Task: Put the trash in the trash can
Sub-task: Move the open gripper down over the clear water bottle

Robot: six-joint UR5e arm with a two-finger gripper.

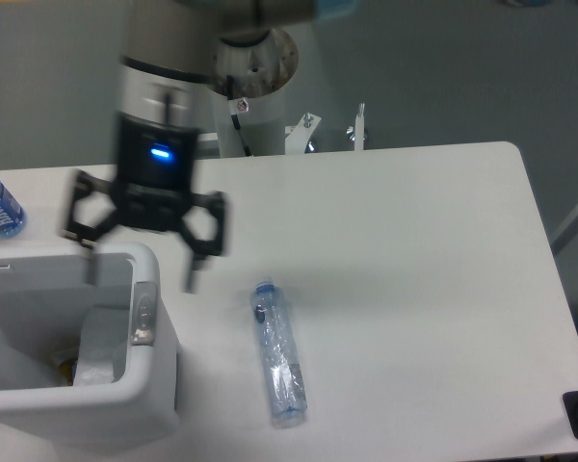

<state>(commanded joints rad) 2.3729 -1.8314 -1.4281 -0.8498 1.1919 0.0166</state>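
We judge the task half done: the wrapper [104,344] lies in the trash can [152,397] at lower left, the crushed bottle [277,352] waits on the desk [405,269] (lower centre), and the claw [141,271] hangs wide and empty.

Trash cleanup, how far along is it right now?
About halfway. The crumpled wrapper already lies inside the trash can. The gripper is open and empty, blurred above the can's right rim, its fingers holding nothing. The crushed bottle lies on the table, not yet picked up and binned.
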